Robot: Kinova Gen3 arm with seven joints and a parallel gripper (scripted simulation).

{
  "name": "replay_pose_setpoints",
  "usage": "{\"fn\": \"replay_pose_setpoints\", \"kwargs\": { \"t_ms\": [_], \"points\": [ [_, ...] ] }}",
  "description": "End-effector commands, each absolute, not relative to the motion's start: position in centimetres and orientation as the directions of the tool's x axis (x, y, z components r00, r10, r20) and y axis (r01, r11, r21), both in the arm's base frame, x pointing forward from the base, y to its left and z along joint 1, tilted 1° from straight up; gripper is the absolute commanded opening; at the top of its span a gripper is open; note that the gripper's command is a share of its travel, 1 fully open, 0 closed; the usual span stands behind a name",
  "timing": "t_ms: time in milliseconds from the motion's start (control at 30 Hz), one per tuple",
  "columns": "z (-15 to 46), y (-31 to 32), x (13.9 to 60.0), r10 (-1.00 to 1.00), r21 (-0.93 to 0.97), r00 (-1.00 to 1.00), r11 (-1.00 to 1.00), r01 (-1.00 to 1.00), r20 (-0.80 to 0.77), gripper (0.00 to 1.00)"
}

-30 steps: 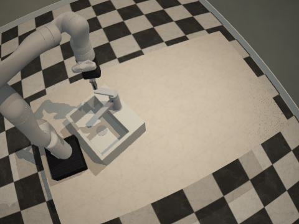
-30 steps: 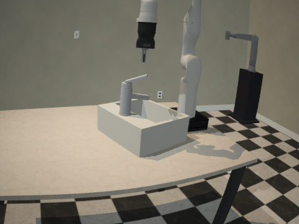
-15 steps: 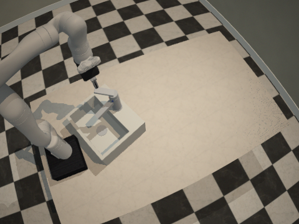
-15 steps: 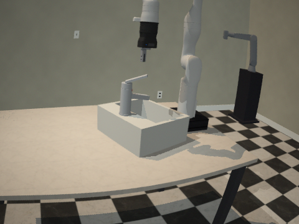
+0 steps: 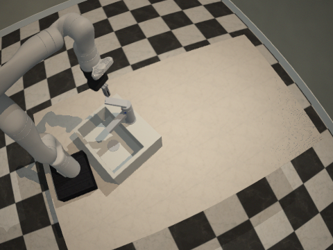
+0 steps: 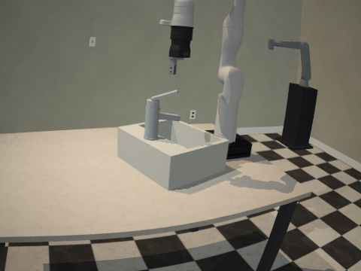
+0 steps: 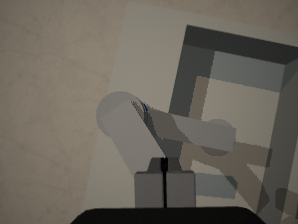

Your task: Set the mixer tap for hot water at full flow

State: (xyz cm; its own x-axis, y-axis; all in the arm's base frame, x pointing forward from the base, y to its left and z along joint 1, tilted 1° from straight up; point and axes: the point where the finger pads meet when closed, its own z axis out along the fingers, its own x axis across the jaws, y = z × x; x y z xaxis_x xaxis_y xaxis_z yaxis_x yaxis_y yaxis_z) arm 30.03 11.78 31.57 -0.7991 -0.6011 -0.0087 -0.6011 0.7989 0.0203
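Exterior view records one gripper (image 5: 108, 94) (image 6: 172, 72) (image 7: 164, 175), its two fingers together with nothing between them, pointing down. One tap (image 5: 129, 114) (image 6: 151, 120) (image 7: 106, 119) stands below the tool, on the rim of one sink (image 5: 147, 133) (image 6: 144, 152) (image 7: 142, 40). Its single lever (image 5: 116, 102) (image 6: 165, 94) (image 7: 127, 137) lies under the fingertips, apart from them, swung off the one spout (image 5: 111, 128) (image 6: 170, 117) (image 7: 200, 134) and sloping upward. No red dot shows; one blue dot (image 5: 125, 112) (image 7: 145, 107) sits at the lever's base, so the setting cannot be read as hot. Whether turn and lift have reached their stops cannot be confirmed. The closed fingers would suit pushing rather than gripping; their height suggests clearance. If hot and full flow are verified, only moving farther off remains; dipping again could knock the lever.

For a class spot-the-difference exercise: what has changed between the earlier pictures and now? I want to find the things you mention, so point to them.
The gripper (image 5: 107, 93) (image 6: 172, 71) (image 7: 164, 175) has turned and tilted slightly above the tap, the pale bracket (image 5: 103, 67) (image 6: 165, 22) above it swinging rightward in the top view. Nothing was visibly grasped or released. The lever (image 5: 116, 102) (image 6: 165, 95) (image 7: 131, 137), spout (image 5: 112, 127) (image 6: 171, 117) (image 7: 215, 135) and sink (image 5: 150, 136) (image 6: 144, 158) (image 7: 131, 45) look unchanged.
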Motion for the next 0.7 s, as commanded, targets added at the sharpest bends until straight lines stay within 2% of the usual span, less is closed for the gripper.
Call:
{"fn": "replay_pose_setpoints", "kwargs": {
  "t_ms": [0,300,667],
  "points": [
    [31.68,11.88,30.05,-0.643,0.019,-0.766,0.766,-0.643,-0.013,0.0],
    [31.77,12.36,30.09,-0.788,0.016,-0.615,0.615,-0.788,-0.017,0.0],
    [31.84,12.74,30.06,-0.871,0.013,-0.49,0.49,-0.872,-0.019,0.0]
  ]
}}
